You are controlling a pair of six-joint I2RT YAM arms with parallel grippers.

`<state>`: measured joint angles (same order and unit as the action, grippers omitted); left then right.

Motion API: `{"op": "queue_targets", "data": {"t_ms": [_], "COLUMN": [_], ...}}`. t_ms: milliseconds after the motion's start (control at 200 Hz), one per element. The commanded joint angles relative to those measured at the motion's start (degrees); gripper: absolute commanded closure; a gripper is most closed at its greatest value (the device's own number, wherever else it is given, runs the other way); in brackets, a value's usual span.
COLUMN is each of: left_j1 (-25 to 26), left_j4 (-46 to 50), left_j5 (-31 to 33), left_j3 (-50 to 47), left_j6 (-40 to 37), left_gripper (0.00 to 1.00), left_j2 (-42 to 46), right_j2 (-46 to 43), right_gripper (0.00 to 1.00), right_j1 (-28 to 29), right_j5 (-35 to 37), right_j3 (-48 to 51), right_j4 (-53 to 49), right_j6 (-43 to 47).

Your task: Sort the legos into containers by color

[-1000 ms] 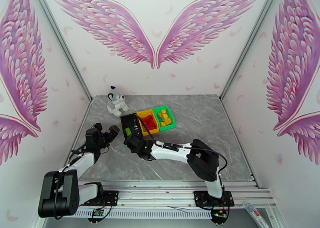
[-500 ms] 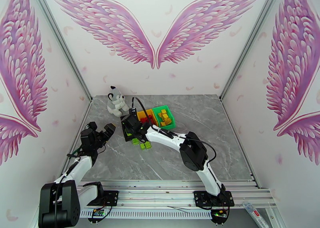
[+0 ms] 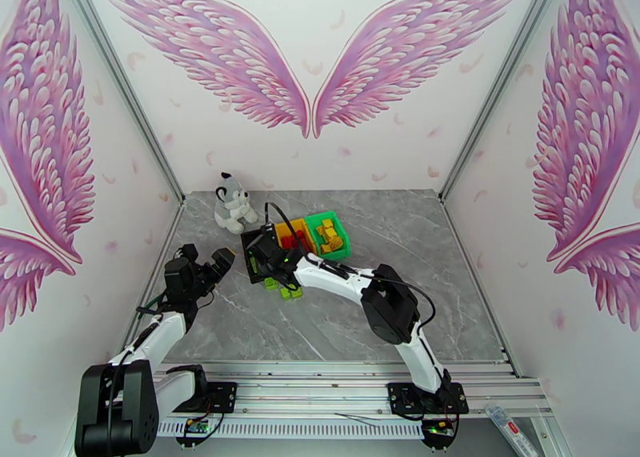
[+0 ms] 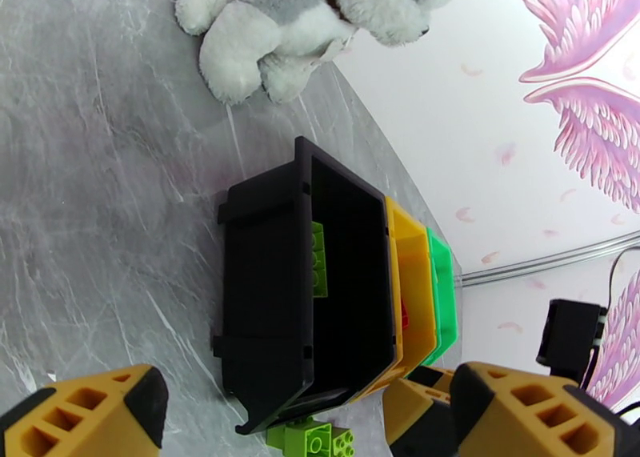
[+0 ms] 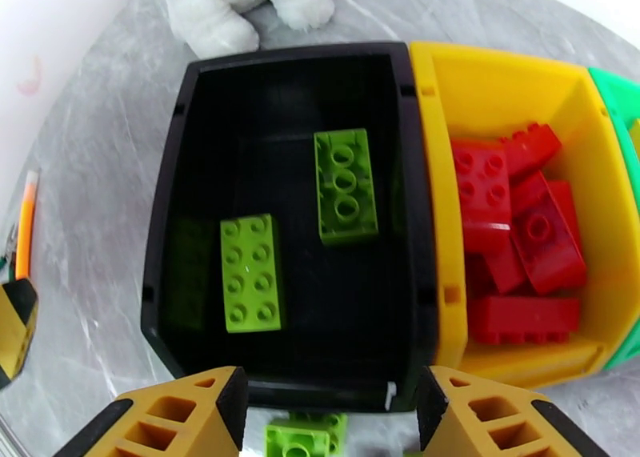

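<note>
Your right gripper (image 5: 330, 394) is open by the black bin (image 5: 164, 210); the green lego (image 5: 300, 438) looks hard and light, so pinch its sides.

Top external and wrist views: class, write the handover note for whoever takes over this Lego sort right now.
Left fingers: open, empty, left of the black bin.
Right fingers: open, empty, over the black bin's near edge.
Done: two green bricks in the black bin, red bricks in the yellow bin, yellow bricks in the green bin.
To do: loose green bricks lie on the table before the black bin.
</note>
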<state>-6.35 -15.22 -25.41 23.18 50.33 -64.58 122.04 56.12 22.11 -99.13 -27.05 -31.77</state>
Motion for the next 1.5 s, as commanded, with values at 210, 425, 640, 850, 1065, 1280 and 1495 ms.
{"op": "queue_targets", "data": {"t_ms": [210,425,640,850,1065,1280,1495], "left_j1": [0.11,0.15,0.11,0.11,0.11,0.09,0.09], "left_j4": [1.81,0.92,0.86,0.85,0.98,0.85,0.78], "left_j5": [1.72,1.23,1.11,1.11,1.15,1.13,1.04], "left_j3": [-0.68,-0.68,-0.68,-0.70,-0.65,-0.70,-0.67], "left_j6": [-1.19,-0.76,-0.66,-0.60,-0.61,-0.67,-0.67], "left_gripper": [0.01,0.01,0.01,0.01,0.01,0.01,0.01], "left_j2": [1.25,-0.19,-0.33,-0.19,-0.18,-0.31,-0.31], "right_j2": [-5.57,-3.07,0.93,2.70,4.52,5.82,4.85], "right_gripper": [0.43,0.43,0.44,0.46,0.48,0.50,0.59], "right_j1": [2.41,3.88,4.78,4.78,4.79,4.79,4.79], "right_j5": [0.17,-0.40,-0.28,0.14,0.17,0.39,1.32], "right_j3": [6.91,7.47,5.22,4.85,3.70,2.34,3.22], "right_j4": [3.06,3.69,2.72,2.71,2.37,1.57,1.97], "right_j6": [-0.32,-1.33,-2.18,-2.76,-2.83,-2.73,-2.95]}}
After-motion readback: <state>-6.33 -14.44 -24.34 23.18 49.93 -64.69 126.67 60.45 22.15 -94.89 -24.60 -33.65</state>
